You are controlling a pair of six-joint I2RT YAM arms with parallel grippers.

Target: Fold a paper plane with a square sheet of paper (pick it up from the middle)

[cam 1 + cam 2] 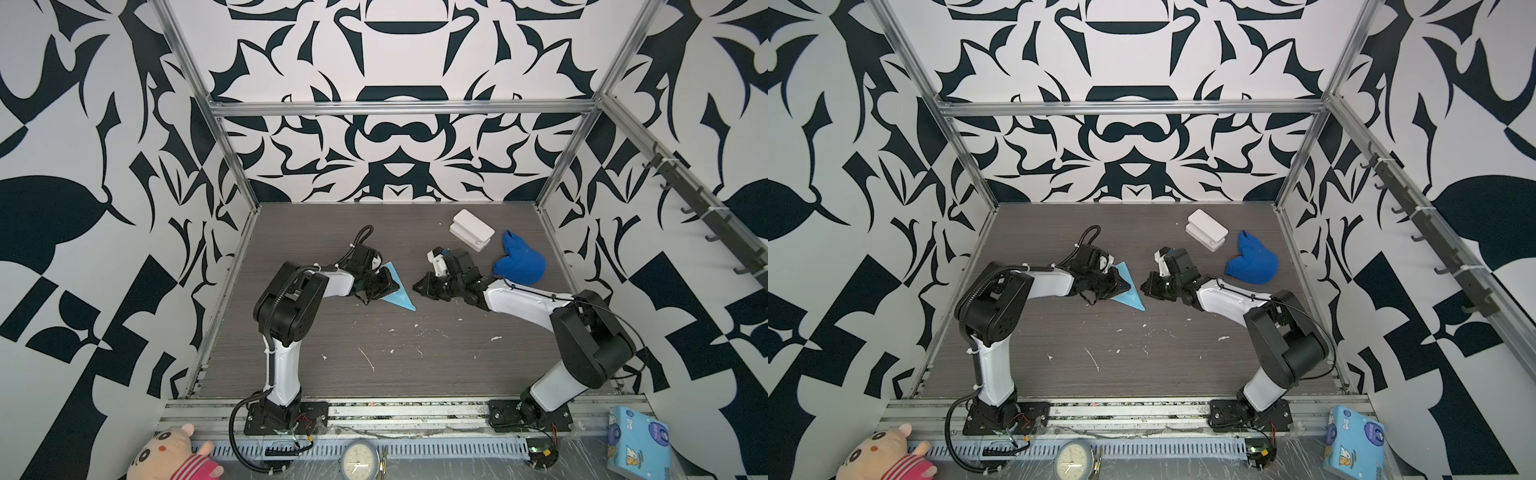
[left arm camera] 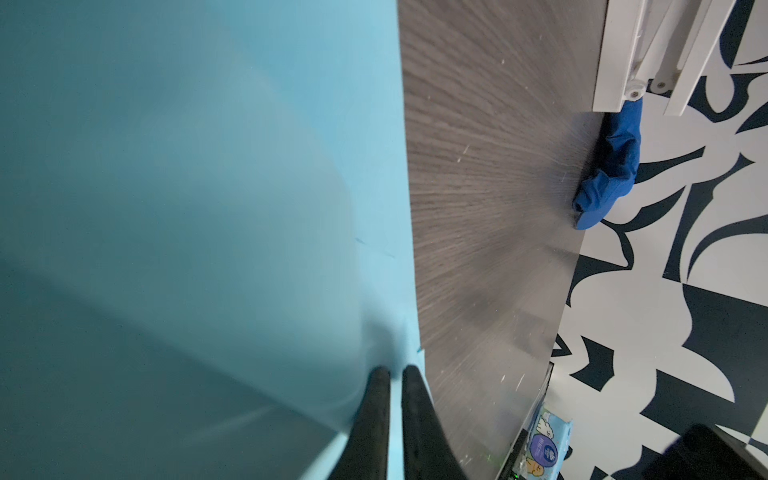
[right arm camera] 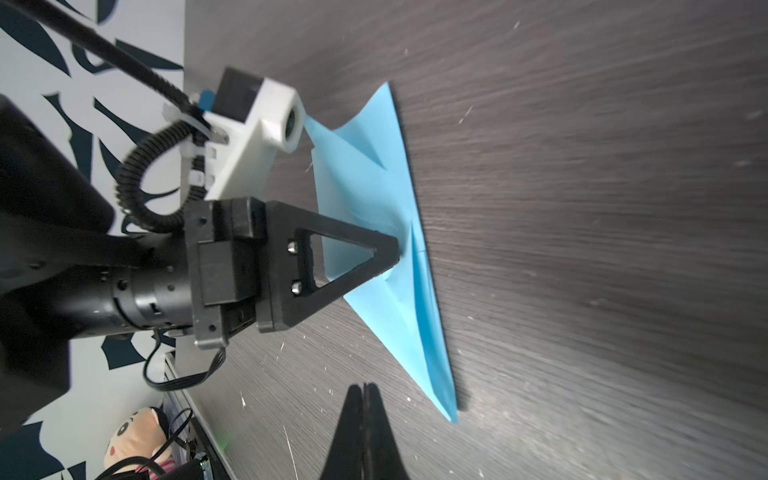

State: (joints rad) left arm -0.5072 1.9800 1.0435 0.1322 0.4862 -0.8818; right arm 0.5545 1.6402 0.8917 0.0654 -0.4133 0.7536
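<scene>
"Where's the slim, creased light-blue paper plane point(image 1: 399, 297)?"

"Near the middle of the dark wood-grain table point(image 1: 374, 345), nose toward the near edge. The black left gripper point(image 3: 392, 253) is closing on its raised centre fold."

"And the black right gripper point(image 3: 365, 388)?"

"Pressed together, empty, just beside the nose."

"What's the risk?"

"I'd say a tug once the left gripper closes could tear or unfold the thin paper, with nothing steadying the nose."

Item: surface point(image 1: 374, 332), a dark grey wood-grain board, scuffed, with white flecks point(image 1: 366, 358) scattered toward the front.
Lying on it:
- paper plane point(image 1: 400, 298), light blue, pointed, left of centre
- white rectangular case point(image 1: 471, 229), two stacked slabs, far right
- royal-blue cloth lump point(image 1: 520, 264), just beside the case, nearer the right edge
</scene>
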